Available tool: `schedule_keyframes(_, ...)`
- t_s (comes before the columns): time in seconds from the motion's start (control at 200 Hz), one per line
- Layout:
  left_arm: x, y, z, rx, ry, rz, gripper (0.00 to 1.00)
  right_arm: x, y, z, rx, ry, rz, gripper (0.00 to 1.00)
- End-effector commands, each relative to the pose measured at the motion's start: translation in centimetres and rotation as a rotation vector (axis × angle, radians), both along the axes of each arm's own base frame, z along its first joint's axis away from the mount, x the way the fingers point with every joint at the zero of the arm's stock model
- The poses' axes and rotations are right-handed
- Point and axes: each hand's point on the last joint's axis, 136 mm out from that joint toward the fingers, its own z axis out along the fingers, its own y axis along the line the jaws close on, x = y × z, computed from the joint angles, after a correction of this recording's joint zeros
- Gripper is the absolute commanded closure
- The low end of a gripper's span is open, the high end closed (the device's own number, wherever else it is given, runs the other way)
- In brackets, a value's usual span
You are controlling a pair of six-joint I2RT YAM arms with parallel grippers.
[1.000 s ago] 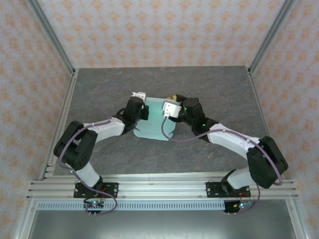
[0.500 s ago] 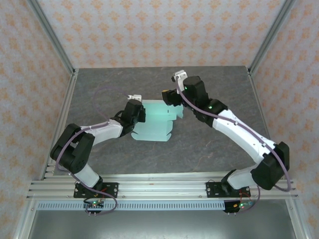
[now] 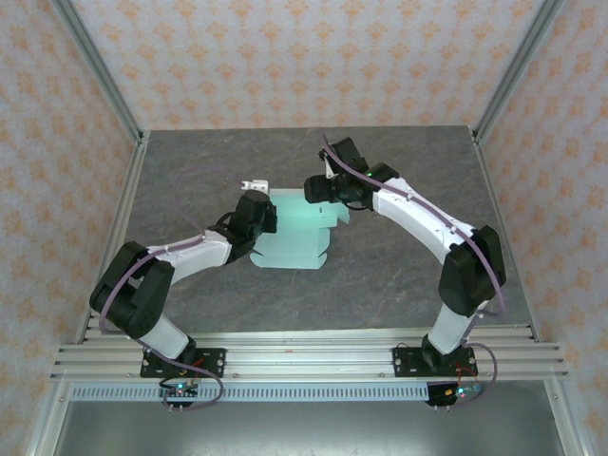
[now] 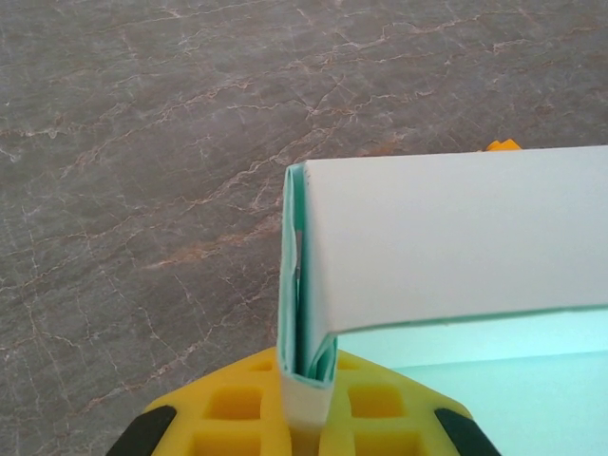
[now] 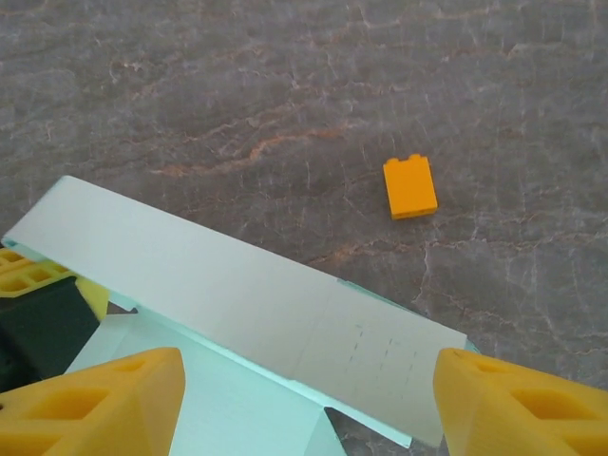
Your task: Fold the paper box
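Inside the left tool (image 4: pixel 306 404), paper box (image 4: pixel 456 237) edge

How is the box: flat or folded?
Partly folded. One long flap of the box stands raised, its end pinched in the left gripper; the rest lies flat.

L arm: shoulder at the near-left base, elbow folded out to the left, forearm running up-right toward the middle of the desk. Left gripper (image 3: pixel 266 214) low at the desk, jaws pinched tight on a folded edge of the paper box (image 4: pixel 456 237); yellow fingers (image 4: pixel 380 418) sit either side of the card in the left wrist view.
R arm: stretched out long from the near-right base, elbow high on the right, forearm angled up-left, wrist bent down. Right gripper (image 3: pixel 320 188) faces left, jaws spread wide, both fingertips (image 5: pixel 513 404) clear, gripping nothing.
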Motion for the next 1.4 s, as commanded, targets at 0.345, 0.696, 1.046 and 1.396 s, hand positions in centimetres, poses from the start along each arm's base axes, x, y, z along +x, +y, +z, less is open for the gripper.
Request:
schedule_keyframes(0.345,0.0,0.4,0.8,0.006,-0.024,0.035,0.92,-1.4,1.0,-1.8,0.059,0.118,-0.001,0.40)
schedule_keyframes(0.696,-0.2,0.5,0.7,0.015,-0.022,0.037,0.92,-1.6,-2.8,2.0,0.076,0.033,-0.057,0.26)
schedule_keyframes(1.046,-0.1,0.3,0.9,0.016,-0.024,0.029,0.92,-3.6,-2.5,-0.1,0.184,0.098,-0.076,0.15)
schedule_keyframes(1.396,-0.5,0.3,1.3,0.015,-0.030,0.020,0.92,-1.0,-2.2,-1.3,0.259,0.115,-0.119,0.15)
